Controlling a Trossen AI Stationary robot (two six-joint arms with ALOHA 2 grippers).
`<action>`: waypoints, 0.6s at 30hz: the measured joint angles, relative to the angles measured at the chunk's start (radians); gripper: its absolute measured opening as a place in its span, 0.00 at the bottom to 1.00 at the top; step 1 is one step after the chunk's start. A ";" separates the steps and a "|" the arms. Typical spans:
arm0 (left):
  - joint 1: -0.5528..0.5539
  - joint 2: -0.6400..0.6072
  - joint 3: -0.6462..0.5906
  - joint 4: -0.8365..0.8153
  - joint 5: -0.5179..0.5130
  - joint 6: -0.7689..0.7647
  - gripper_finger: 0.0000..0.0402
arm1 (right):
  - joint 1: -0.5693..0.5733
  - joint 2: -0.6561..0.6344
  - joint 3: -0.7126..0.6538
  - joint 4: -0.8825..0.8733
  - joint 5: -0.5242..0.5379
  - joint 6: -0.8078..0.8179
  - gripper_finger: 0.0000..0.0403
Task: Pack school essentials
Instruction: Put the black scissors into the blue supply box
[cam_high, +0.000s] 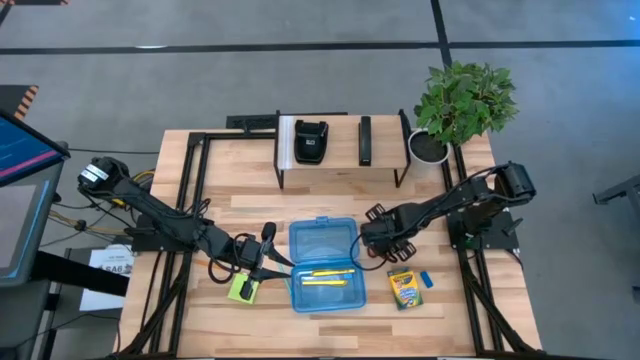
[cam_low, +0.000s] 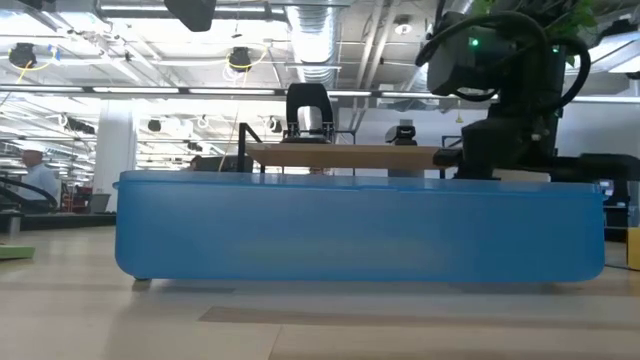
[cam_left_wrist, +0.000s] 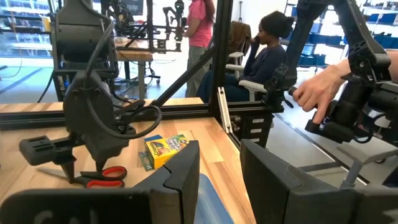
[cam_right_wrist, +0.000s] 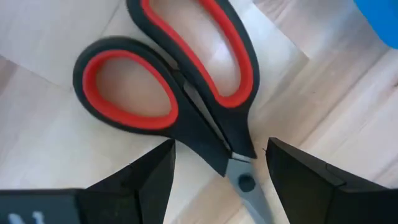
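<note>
Right wrist view shows the right gripper (cam_right_wrist: 217, 171) with fingers apart, straddling the red-handled scissors (cam_right_wrist: 180, 93) flat on the table (cam_right_wrist: 50, 37), beside the blue case (cam_high: 323, 262) holding 2 pencils (cam_high: 325, 276); left gripper (cam_high: 262, 258) partly parted, empty.

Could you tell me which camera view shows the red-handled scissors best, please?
The right wrist view: the scissors fill it, lying flat on the table. The left wrist view shows them small and far off; the high view hides them under the right gripper; the low view misses them.

A leafy potted plant (cam_high: 458, 105) stands on the wooden surface (cam_high: 250, 215) well beyond the right pincer (cam_high: 378, 243), with a black boxy device (cam_high: 311, 141) on the rack beside it.
</note>
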 joint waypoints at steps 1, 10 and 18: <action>0.000 0.000 0.000 0.000 0.000 -0.002 0.26 | -0.001 0.000 0.000 0.008 -0.009 0.011 0.67; 0.000 0.000 0.000 -0.001 0.019 -0.003 0.26 | -0.003 0.000 0.000 0.062 -0.055 0.069 0.63; 0.000 0.000 0.000 0.000 0.025 -0.005 0.26 | -0.003 0.018 0.002 0.083 -0.100 0.126 0.45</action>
